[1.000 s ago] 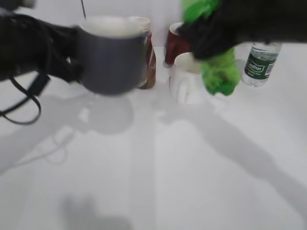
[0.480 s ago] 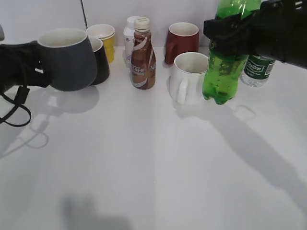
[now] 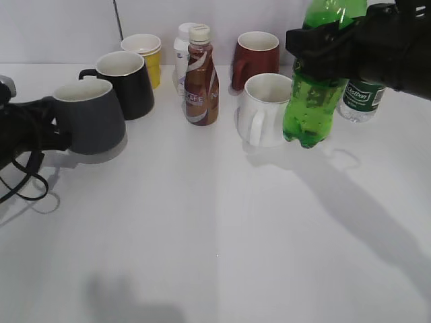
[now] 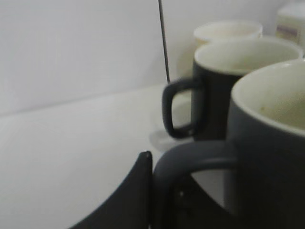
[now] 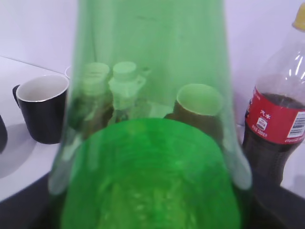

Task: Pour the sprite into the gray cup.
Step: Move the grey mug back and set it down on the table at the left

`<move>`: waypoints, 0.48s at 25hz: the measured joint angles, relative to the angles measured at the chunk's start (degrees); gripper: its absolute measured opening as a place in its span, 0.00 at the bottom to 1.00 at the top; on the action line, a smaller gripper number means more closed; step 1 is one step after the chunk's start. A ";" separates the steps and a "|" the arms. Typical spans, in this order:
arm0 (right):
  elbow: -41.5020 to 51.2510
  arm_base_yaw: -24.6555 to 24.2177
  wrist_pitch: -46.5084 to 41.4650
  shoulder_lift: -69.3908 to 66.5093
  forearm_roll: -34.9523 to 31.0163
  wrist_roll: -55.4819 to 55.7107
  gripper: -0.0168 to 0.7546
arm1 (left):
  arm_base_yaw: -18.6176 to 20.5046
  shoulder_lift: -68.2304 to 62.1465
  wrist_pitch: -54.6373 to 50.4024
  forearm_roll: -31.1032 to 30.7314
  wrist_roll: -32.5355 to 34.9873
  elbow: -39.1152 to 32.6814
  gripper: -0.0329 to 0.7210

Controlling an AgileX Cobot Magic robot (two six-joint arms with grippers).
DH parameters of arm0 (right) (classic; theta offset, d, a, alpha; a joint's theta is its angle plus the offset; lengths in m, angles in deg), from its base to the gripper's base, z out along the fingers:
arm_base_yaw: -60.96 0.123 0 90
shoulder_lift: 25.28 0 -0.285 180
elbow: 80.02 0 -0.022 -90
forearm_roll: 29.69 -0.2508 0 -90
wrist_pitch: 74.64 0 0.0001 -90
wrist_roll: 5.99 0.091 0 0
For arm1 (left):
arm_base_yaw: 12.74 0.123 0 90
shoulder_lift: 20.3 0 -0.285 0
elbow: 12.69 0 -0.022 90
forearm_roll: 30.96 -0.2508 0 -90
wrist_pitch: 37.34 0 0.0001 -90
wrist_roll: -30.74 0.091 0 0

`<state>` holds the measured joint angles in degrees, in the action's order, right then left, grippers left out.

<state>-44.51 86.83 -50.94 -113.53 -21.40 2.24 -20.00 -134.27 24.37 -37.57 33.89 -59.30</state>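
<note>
Gray cup (image 3: 90,121) has been lowered from mid-air to just above the worktop (image 3: 222,222) at far left, beside the black mug (image 3: 126,83). Left claw (image 3: 42,128) clamps its handle. Right claw (image 3: 330,48) grips the sprite (image 3: 316,87), upright, lifted beside the white mug (image 3: 267,110).

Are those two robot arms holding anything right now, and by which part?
Yes. The right gripper holds the green Sprite bottle around its upper body; the left gripper holds the gray mug by its handle side.
</note>
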 joint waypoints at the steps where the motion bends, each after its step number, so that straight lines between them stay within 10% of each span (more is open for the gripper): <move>1: 0.00 0.00 0.00 0.00 0.00 0.00 0.64 | 0.00 -0.83 0.22 0.05 0.00 0.00 0.10; 12: 0.00 0.00 0.11 0.00 0.00 0.00 0.64 | 0.00 -2.51 -0.55 0.18 0.00 -0.36 0.10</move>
<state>-44.51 86.83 -50.83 -113.53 -21.40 2.24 -20.00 -136.78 23.82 -37.39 33.89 -59.66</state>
